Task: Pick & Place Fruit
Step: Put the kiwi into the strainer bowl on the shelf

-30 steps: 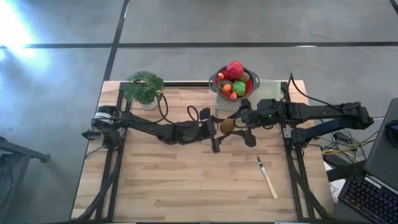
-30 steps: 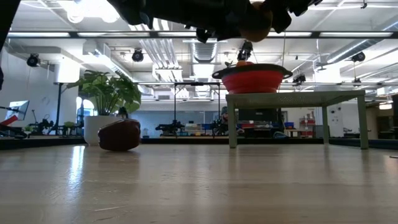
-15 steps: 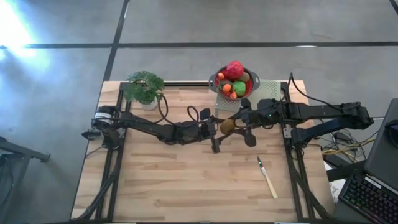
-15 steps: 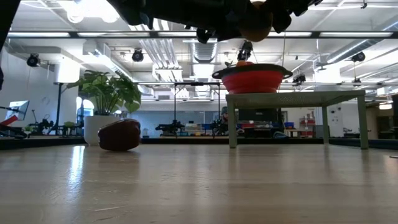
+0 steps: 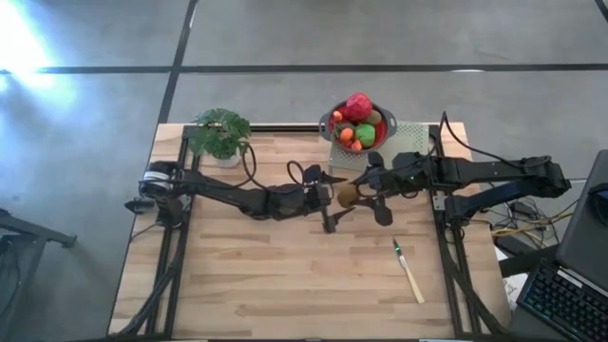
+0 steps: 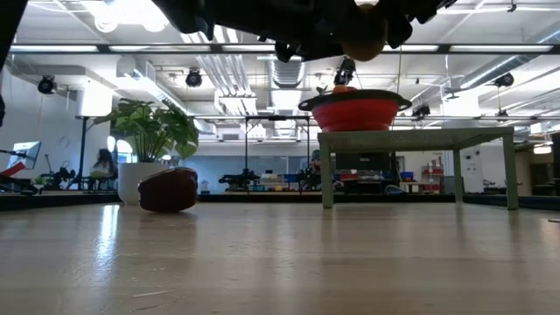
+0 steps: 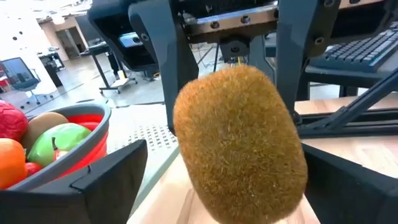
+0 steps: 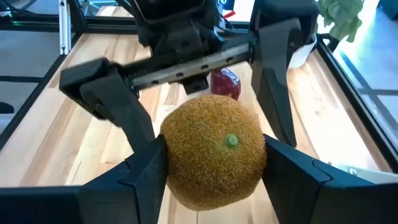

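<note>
High view looks straight down on table; low view level at tabletop; both wrist views face each other closely, sharing the kiwi between the claws.

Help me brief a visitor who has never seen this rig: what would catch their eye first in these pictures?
Mid-table, the two grippers meet around a fuzzy brown kiwi: the right gripper clamps it while the left gripper sits open on either side of it. Next comes the red bowl heaped with bright fruit on a raised stand at the table's far edge. A dark red fruit lies alone beneath the left arm.
</note>
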Controlling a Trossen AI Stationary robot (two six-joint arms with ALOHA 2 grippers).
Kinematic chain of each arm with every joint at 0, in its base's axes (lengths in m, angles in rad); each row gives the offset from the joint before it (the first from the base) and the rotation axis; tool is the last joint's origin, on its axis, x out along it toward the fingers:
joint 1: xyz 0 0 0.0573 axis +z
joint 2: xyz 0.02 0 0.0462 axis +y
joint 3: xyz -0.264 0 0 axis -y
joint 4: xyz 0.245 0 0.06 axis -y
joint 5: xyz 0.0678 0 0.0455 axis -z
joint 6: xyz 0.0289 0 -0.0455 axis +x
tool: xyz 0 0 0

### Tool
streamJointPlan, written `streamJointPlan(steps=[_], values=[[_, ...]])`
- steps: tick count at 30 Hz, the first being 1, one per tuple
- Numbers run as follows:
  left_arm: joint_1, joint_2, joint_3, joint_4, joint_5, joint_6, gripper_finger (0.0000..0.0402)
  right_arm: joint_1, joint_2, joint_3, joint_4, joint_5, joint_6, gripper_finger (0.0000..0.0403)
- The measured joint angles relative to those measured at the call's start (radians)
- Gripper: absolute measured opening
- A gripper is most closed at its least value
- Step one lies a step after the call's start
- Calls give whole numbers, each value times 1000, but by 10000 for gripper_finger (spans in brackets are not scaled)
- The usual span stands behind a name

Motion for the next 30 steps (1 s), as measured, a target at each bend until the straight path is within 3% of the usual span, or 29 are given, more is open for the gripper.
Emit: streamJointPlan(steps=[4,12,22,30], values=[[0,-10,-3,-21,1,0,387,0,-6,17,-50,1,18,220],[0,-46,-5,-240,1,-12,386,0,-9,128,-251,12,28,217],[0,-48,-6,-317,4,-104,386,-23,-9,262,-462,402,0,219],[-1,-48,-6,-314,4,-133,386,-189,-9,296,-475,452,-56,220]])
